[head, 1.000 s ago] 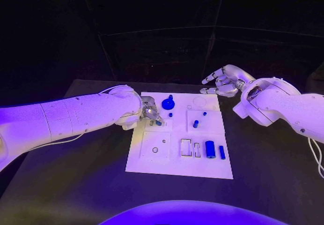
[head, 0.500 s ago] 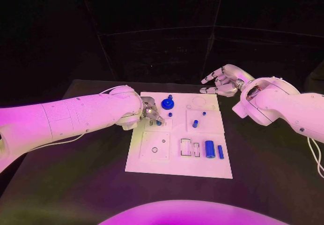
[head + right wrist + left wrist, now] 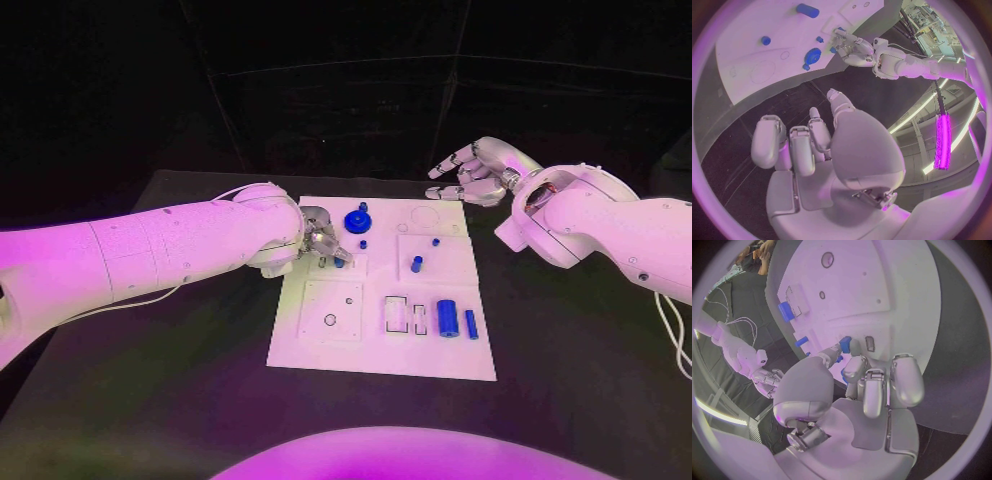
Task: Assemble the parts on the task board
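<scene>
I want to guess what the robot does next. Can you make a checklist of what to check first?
1. Left hand holds a small blue part: ok.
2. Part seated in the task board: cannot tell.
3. Right hand empty, off the board's far corner: ok.
4. Big blue cylinder lying free on the board: ok.
5. Blue knob clear of the left hand: ok.

White arms, silver hands, thin white cables.

My left hand [image 3: 861, 390] looks like smooth satin metal w/ glossy plastic shells, same as my right hand [image 3: 817, 150]. Task board [image 3: 346, 340]: matt white plastic. Parts [image 3: 449, 318]: smooth blue plastic. Table [image 3: 159, 400]: matt black.
</scene>
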Robot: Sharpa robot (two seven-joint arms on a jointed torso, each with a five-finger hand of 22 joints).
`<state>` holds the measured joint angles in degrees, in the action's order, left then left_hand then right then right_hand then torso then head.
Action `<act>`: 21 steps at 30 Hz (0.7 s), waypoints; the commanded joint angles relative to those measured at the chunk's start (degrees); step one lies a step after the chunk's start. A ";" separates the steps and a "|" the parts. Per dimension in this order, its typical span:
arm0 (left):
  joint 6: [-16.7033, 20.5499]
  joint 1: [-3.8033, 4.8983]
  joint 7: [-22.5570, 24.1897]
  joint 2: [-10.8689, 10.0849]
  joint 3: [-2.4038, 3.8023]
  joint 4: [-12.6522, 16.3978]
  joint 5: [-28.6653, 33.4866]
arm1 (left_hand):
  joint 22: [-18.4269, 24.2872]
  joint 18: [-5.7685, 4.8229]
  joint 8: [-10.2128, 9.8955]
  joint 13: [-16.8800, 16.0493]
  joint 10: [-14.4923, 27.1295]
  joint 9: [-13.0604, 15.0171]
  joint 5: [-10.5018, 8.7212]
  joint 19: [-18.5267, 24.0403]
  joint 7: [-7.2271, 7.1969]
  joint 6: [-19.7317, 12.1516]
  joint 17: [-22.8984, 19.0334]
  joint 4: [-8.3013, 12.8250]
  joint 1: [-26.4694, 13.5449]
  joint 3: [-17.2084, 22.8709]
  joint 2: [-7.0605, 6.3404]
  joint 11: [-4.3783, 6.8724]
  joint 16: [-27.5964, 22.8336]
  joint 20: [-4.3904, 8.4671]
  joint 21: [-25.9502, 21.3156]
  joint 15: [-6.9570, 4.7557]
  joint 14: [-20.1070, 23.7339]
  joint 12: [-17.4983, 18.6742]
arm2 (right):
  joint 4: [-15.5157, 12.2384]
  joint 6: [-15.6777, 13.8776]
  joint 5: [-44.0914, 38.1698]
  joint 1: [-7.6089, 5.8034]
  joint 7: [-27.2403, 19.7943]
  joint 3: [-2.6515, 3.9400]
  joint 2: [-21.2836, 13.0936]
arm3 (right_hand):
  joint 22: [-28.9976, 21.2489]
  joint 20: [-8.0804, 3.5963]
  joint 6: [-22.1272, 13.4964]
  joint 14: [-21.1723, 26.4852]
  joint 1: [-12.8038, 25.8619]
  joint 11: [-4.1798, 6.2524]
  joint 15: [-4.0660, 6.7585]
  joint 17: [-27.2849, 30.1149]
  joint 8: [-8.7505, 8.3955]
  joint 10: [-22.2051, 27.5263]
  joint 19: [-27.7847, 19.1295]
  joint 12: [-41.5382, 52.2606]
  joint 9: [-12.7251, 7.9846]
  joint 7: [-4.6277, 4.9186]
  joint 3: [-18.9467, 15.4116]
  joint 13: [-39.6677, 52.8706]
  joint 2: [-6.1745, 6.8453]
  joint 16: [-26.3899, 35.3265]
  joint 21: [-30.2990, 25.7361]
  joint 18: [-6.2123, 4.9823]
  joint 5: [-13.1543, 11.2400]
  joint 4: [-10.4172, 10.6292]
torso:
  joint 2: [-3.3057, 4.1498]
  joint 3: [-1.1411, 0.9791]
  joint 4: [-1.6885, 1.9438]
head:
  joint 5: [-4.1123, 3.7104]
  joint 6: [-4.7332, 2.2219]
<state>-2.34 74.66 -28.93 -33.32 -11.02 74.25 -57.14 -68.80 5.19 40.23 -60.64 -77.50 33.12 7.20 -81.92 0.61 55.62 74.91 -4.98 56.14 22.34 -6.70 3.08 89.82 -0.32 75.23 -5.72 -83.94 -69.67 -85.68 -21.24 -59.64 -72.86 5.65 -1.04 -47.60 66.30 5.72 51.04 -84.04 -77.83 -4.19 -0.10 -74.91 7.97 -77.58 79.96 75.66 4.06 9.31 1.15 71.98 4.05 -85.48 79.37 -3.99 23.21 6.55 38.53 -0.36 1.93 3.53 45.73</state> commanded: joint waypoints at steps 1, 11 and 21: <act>-0.33 0.03 -0.35 0.03 0.01 -0.11 -0.20 | -0.10 -0.71 0.39 -0.14 -0.40 0.11 -0.34 -0.45 0.05 0.48 15.09 -0.75 -0.97 -1.83 0.12 0.05 0.18 0.10 0.31 -0.44 -6.06 -0.27 | -0.13 -0.45 0.15 -0.12 -0.62 0.05 0.02 | -0.12 -0.14 0.17 -3.78 0.48 0.05 0.50 -5.15 0.34 0.33 -0.16 -0.24 -0.08 -0.06 0.03 -0.12 -0.26 0.40 -0.30 -0.63 0.15 0.31 | 0.00 0.01 0.03 | -0.11 -0.02; 1.48 0.03 -0.23 -1.09 0.75 0.57 0.76 | -0.30 -0.76 0.42 -0.07 -0.40 0.29 -4.53 -0.50 -0.36 0.53 15.09 -4.99 -3.43 -12.51 -2.29 0.31 0.18 0.43 0.24 -0.92 -6.06 -0.15 | 0.17 -0.67 0.26 -0.12 -0.78 0.05 0.03 | -0.99 -0.11 -0.38 -3.61 0.86 -0.02 0.45 -4.43 0.17 0.70 -0.53 -0.60 -0.17 0.03 -0.26 -0.58 0.12 0.81 -0.76 -0.79 0.13 0.54 | -0.04 0.04 0.11 | -0.26 -0.07; -0.10 0.48 0.40 -2.85 5.49 1.33 3.72 | 2.31 -0.22 -0.37 4.35 2.55 0.31 -4.51 0.68 0.41 -1.72 15.09 -8.31 2.11 -20.65 -0.81 -0.23 0.18 0.39 -2.00 -0.48 -6.06 3.38 | 1.01 -0.67 0.55 -0.12 -0.86 0.04 0.28 | -1.68 -0.09 -0.71 -3.47 0.97 -0.08 0.42 -3.86 0.06 1.06 -0.83 -0.98 -0.21 0.10 -0.34 -1.05 0.19 1.13 -1.12 -0.91 0.18 0.66 | -0.01 0.02 0.15 | -0.32 -0.56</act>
<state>-1.52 74.99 -29.02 -36.06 -5.64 75.54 -55.41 -66.73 5.22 40.00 -56.64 -75.26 33.54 2.87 -81.60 1.01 54.16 74.91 -13.28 57.90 1.91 -7.53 2.91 89.82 -0.01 73.43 -6.14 -83.95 -66.55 -84.70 -21.40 -59.41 -72.86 5.39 -1.04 -47.40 64.67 5.74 50.64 -84.04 -77.26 -4.40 -0.10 -74.90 7.97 -76.95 79.55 74.88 3.91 9.34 0.81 70.97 4.13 -84.64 78.52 -3.99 23.20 6.89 38.52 -0.32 2.03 3.24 45.31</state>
